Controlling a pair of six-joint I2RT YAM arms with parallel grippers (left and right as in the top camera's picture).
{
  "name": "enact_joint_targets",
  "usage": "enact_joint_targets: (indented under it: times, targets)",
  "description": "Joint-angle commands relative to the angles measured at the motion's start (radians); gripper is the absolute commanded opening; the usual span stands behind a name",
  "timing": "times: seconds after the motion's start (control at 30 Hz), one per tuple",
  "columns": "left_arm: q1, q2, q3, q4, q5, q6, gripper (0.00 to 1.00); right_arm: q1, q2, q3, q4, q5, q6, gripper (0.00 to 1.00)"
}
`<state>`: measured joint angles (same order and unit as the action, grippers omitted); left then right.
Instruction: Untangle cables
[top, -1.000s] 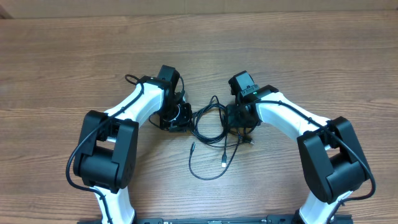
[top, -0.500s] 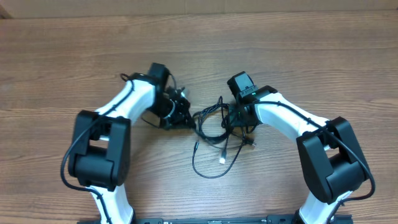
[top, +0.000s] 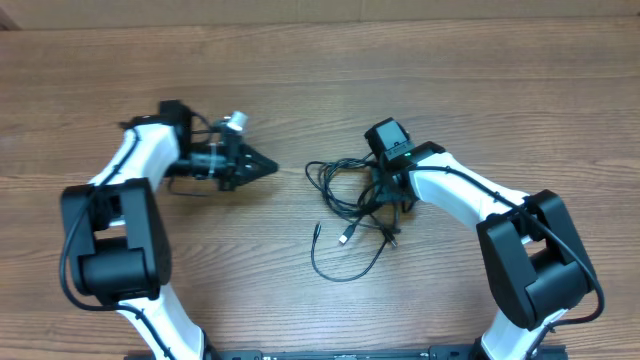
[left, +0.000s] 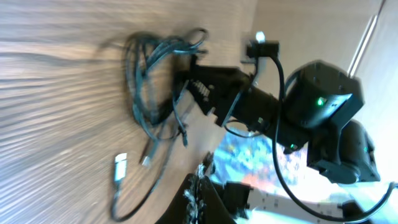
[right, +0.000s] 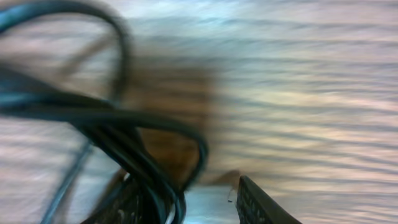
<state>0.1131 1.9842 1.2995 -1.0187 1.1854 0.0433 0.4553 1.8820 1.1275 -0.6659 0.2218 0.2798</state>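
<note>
A: Cables (top: 350, 200) found bunched on the wooden counter (top: 320, 90), near centre, loose ends trailing toward the near edge.
B: Left gripper (top: 268, 167)?
A: Observed closed, fingers together, empty, lying well apart from the bunch to its left.
B: Right gripper (top: 385, 205)?
A: Seen down in the bunch's right side, fingers partly apart, strands running between them. Grasp not confirmed.

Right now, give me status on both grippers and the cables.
Left gripper shut, empty, clear of the pile. Right gripper down in the cables, strands between its fingers. Cables bunched and tangled, one loop trailing toward the table's near edge. Nothing else in the way.
</note>
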Motion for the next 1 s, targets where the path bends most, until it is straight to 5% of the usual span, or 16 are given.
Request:
enact_joint_targets:
  times: [0.0,0.3,0.97]
  targets:
    - [0.044,-0.015,0.020,-0.007,-0.158,-0.061,0.04,-0.013,0.000,-0.023,0.008,0.134,-0.027,0.44]
    - [-0.047,-0.015,0.019,0.002,-0.429,-0.197,0.39,-0.013,0.000,-0.023,0.075,-0.053,-0.027,0.47]
    - [-0.499,-0.015,0.019,0.320,-0.876,-0.644,0.40,-0.013,-0.025,0.149,-0.082,-0.246,-0.026,0.52]
